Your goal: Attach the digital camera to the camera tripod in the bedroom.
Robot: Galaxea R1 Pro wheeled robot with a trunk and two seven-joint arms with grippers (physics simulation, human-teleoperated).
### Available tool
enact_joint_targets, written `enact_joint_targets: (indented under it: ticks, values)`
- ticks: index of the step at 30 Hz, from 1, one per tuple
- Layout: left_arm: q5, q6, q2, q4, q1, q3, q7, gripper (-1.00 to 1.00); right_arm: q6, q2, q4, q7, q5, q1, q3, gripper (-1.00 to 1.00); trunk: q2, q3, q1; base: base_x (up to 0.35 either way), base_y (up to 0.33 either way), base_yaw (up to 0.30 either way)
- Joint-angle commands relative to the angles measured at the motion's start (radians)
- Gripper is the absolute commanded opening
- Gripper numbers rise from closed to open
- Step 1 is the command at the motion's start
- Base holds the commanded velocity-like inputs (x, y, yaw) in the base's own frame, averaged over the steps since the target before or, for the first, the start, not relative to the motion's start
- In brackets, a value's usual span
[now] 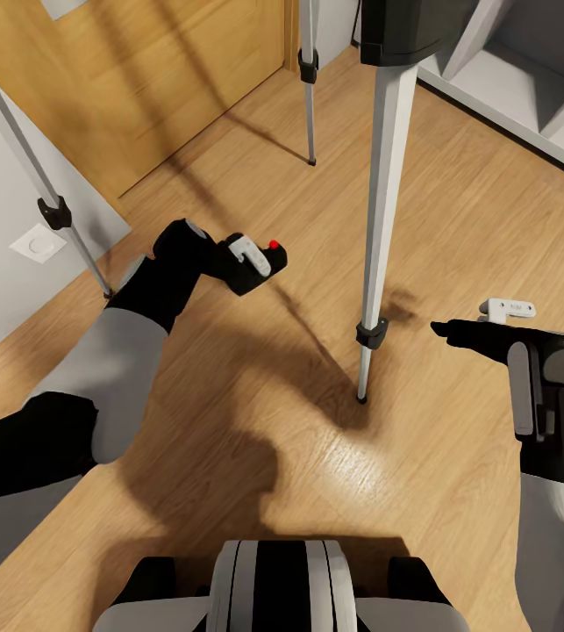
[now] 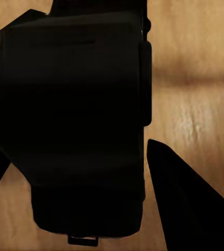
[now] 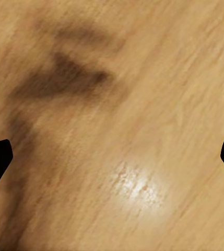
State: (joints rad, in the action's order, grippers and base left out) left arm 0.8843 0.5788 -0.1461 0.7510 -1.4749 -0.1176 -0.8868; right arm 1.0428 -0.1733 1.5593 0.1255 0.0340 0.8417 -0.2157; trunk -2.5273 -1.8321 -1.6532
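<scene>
The wood floor (image 1: 457,219) carries the tripod (image 1: 385,175), whose silver legs spread out in front of the robot: one planted near the middle of the floor, one towards the wooden door (image 1: 167,70) at the far edge, one by the white wall at the left; its black head is cut off at the top of the head view. The left gripper (image 1: 245,262) holds the camera (image 1: 260,261) high above the floor, between the left leg and the middle leg, its fingers (image 2: 187,201) closed around the dark body. The right gripper (image 1: 483,323) hovers to the right of the middle leg with its fingers spread wide and nothing between them. The step in hand looks like carrying the camera to the mount; the next move likely calls for lifting it well up to the head and setting its base squarely on top without knocking a leg. The camera is small and black with a red dot on its upper face; in the left wrist view it is a dark block.
</scene>
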Motion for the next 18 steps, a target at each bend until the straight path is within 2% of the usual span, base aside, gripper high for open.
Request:
enact_joint_targets:
  ticks: [1, 2, 3, 6, 7, 9, 10, 11, 15, 16, 18]
  values:
    - [-0.02, 0.021, -0.01, 0.011, 0.015, -0.029, 0.028, -1.0, 0.004, 0.0, 0.001, 0.002, 0.003, 0.001, -0.001, 1.0, 0.0, -0.001, 0.0, 0.0, 0.0, 0.0]
    - [-0.02, 0.021, -0.01, 0.011, 0.015, -0.029, 0.028, -1.0, 0.004, 0.0, 0.001, 0.002, 0.003, 0.001, -0.001, 1.0, 0.0, -0.001, 0.0, 0.0, 0.0, 0.0]
    - [-0.029, 0.028, -0.014, 0.018, 0.027, -0.045, 0.053, -1.0, 0.004, 0.0, 0.001, 0.002, 0.003, 0.001, -0.001, 1.0, 0.0, -0.001, 0.0, 0.0, 0.0, 0.0]
    - [-0.057, 0.046, -0.023, 0.063, 0.075, -0.073, 0.183, -1.0, 0.004, 0.001, 0.001, 0.002, 0.003, 0.0, -0.001, 1.0, 0.0, -0.001, 0.0, 0.0, 0.0, 0.0]
    - [-0.057, 0.046, -0.023, 0.063, 0.075, -0.073, 0.183, -1.0, 0.004, 0.001, 0.001, 0.002, 0.003, 0.0, -0.001, 1.0, 0.0, -0.001, 0.0, 0.0, 0.0, 0.0]
    - [-0.101, 0.068, -0.026, 0.096, 0.102, -0.08, 0.301, -1.0, 0.004, 0.0, 0.001, 0.002, 0.003, 0.001, -0.001, 1.0, 0.0, -0.001, 0.0, 0.0, 0.0, 0.0]
    - [-0.136, 0.088, -0.026, 0.11, 0.114, -0.082, 0.36, -1.0, 0.004, 0.0, 0.001, 0.002, 0.003, 0.001, -0.001, 1.0, 0.0, -0.001, 0.0, 0.0, 0.0, 0.0]
    - [-0.136, 0.088, -0.026, 0.11, 0.114, -0.082, 0.36, -1.0, 0.004, 0.0, 0.001, 0.002, 0.003, 0.001, -0.001, 1.0, 0.0, -0.001, 0.0, 0.0, 0.0, 0.0]
    - [-0.322, 0.191, -0.026, 0.144, 0.138, -0.095, 0.543, -1.0, 0.004, 0.0, 0.001, 0.002, 0.003, 0.001, -0.001, 1.0, 0.0, -0.001, 0.0, 0.0, 0.0, 0.0]
    - [-0.322, 0.191, -0.026, 0.144, 0.138, -0.095, 0.543, -1.0, 0.004, 0.0, 0.001, 0.002, 0.003, 0.001, -0.001, 1.0, 0.0, -0.001, 0.0, 0.0, 0.0, 0.0]
    - [-0.397, 0.229, -0.026, 0.157, 0.144, -0.098, 0.602, -1.0, 0.004, 0.0, 0.001, 0.002, 0.003, 0.001, -0.001, 1.0, 0.0, -0.001, 0.0, 0.0, 0.0, 0.0]
